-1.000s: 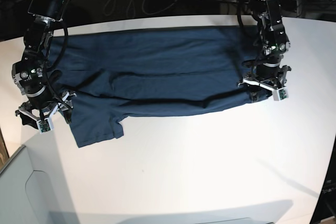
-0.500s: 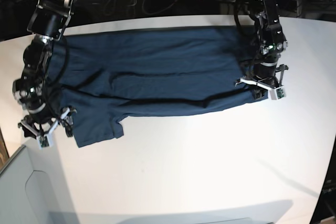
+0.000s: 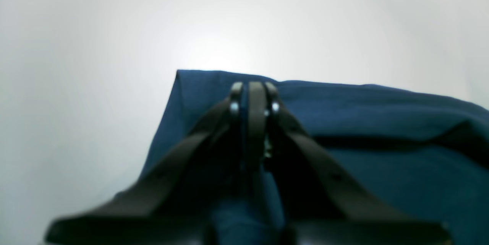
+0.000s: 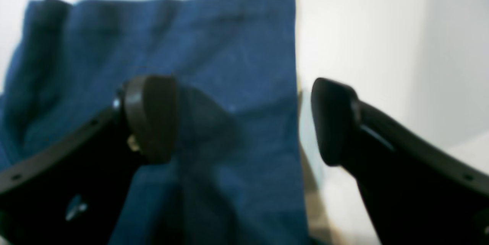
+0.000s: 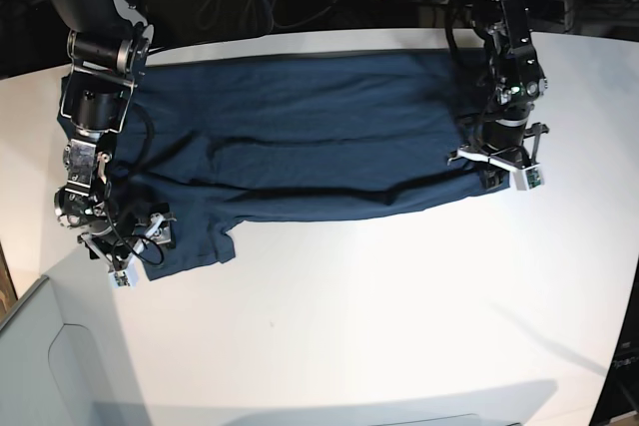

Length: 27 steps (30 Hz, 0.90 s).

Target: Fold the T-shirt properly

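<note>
Soft blurry wrist views, bright overhead glare, sharper base view, dark backdrop

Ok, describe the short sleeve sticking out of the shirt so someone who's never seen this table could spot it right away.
Start at the white table, where a dark navy T-shirt lies spread across the far half. Follow its near edge toward the right gripper: there the sleeve juts toward the camera. It is the only flap breaking the shirt's otherwise long, straight near edge.
</note>
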Each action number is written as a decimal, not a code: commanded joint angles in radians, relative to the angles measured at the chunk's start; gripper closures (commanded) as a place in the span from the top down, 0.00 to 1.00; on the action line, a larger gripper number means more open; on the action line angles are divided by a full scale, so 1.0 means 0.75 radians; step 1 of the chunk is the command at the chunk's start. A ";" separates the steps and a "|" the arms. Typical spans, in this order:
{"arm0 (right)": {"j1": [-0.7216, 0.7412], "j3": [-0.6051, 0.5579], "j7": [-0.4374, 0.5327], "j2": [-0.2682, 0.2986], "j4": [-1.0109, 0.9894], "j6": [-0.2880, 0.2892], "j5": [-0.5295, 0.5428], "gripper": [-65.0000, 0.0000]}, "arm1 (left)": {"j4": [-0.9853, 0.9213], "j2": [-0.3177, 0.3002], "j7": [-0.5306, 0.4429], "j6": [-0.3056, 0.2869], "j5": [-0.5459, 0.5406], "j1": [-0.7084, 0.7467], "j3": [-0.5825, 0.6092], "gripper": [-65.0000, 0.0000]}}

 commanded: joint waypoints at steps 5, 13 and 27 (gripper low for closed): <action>0.019 -0.003 0.015 0.003 0.020 0.018 0.019 0.78 | 0.026 -0.011 -0.029 -0.001 -0.006 -0.017 -0.001 0.00; 0.011 -0.003 0.015 0.001 0.020 0.018 0.019 0.04 | 0.026 -0.011 -0.029 -0.001 -0.006 -0.023 -0.001 0.00; -0.005 0.008 -0.079 0.001 0.533 0.100 0.029 0.00 | 0.026 -0.026 -0.029 -0.007 0.002 -0.207 0.001 0.00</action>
